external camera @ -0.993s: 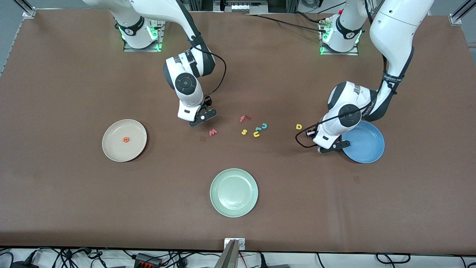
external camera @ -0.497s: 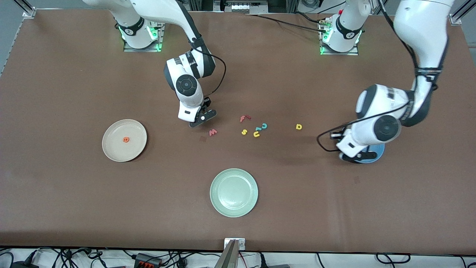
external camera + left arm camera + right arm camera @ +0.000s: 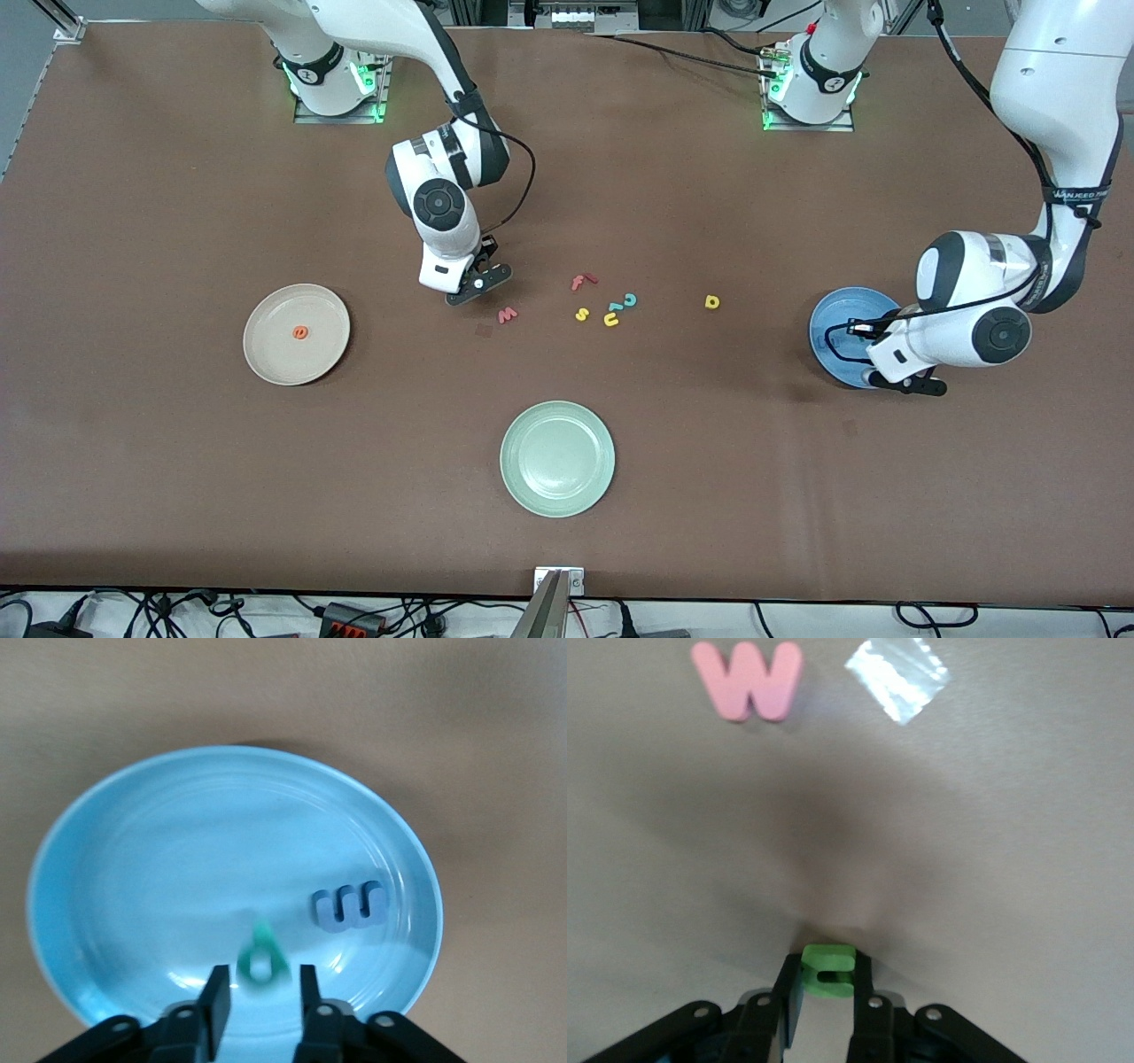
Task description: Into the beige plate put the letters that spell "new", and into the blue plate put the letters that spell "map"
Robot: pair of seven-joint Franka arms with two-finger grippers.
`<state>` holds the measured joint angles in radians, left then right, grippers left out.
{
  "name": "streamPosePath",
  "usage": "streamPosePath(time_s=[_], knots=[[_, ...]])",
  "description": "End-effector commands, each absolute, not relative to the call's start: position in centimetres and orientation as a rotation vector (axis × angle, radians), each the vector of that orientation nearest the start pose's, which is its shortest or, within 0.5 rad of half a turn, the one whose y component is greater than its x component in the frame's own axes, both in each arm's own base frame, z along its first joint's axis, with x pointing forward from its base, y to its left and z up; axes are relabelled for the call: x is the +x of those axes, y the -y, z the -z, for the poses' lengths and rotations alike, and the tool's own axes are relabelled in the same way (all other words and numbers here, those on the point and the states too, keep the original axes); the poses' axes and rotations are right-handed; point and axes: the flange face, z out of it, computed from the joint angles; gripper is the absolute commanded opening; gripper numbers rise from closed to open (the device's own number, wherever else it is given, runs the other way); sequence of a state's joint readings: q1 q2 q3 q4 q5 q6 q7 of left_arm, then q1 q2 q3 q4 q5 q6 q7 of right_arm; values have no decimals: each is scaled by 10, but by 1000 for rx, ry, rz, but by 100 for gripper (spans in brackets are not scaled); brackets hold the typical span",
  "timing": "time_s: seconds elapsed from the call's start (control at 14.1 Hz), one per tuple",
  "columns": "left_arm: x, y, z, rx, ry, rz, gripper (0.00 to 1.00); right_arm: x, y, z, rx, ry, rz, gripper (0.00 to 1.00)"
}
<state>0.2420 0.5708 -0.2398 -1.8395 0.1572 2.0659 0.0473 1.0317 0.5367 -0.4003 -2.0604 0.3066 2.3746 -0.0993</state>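
In the right wrist view my right gripper (image 3: 827, 992) is shut on the green "n" (image 3: 829, 971), low at the table beside the pinkish-red "w" (image 3: 749, 678) (image 3: 507, 315). The orange "e" (image 3: 301, 332) lies in the beige plate (image 3: 266, 306). My left gripper (image 3: 261, 992) (image 3: 908, 383) hangs open over the blue plate (image 3: 133, 842) (image 3: 837, 323). The teal "p" (image 3: 263, 958) shows blurred just off its fingertips, over the plate. The blue "m" (image 3: 350, 906) lies in the plate. The yellow "a" (image 3: 711, 302) lies on the table between the plate and the other letters.
A red "f" (image 3: 580, 282), yellow "s" (image 3: 581, 314), yellow "u" (image 3: 611, 319) and teal "c" (image 3: 629, 300) cluster mid-table. A pale green plate (image 3: 557, 458) sits nearer the camera. A small clear patch (image 3: 897, 678) lies by the "w".
My left arm swung toward its end of the table, over the blue plate, and its jaws opened, letting go of the teal "p". My right gripper closed on the green "n".
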Motion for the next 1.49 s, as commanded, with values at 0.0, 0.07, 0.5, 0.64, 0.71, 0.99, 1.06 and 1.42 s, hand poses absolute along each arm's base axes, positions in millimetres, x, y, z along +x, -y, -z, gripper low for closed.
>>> streamPosePath(time_s=[0.0, 0.07, 0.5, 0.64, 0.71, 0.99, 1.06, 1.42], knots=[[611, 4, -213, -3100, -276, -485, 100, 477, -320, -187, -3089, 796, -202, 14], [611, 19, -220, -3105, -310, -480, 100, 490, -306, -199, -3104, 746, -172, 14], [588, 142, -246, -3149, -293, -458, 100, 558, -155, -253, -3224, 377, -199, 14], [575, 177, -241, -3178, -399, -366, 100, 570, -99, -253, -3215, 380, -215, 14], [568, 203, -239, -3177, -465, -347, 100, 573, -79, -250, -3218, 347, -228, 14], [540, 243, -219, -3074, -546, -256, 100, 570, -66, -225, -3215, 253, -267, 16], [530, 246, -208, -3105, -539, -209, 100, 570, -65, -223, -3216, 251, -265, 28], [516, 244, -182, -3154, -443, -200, 87, 584, -86, -242, -3212, 253, -195, 100]])
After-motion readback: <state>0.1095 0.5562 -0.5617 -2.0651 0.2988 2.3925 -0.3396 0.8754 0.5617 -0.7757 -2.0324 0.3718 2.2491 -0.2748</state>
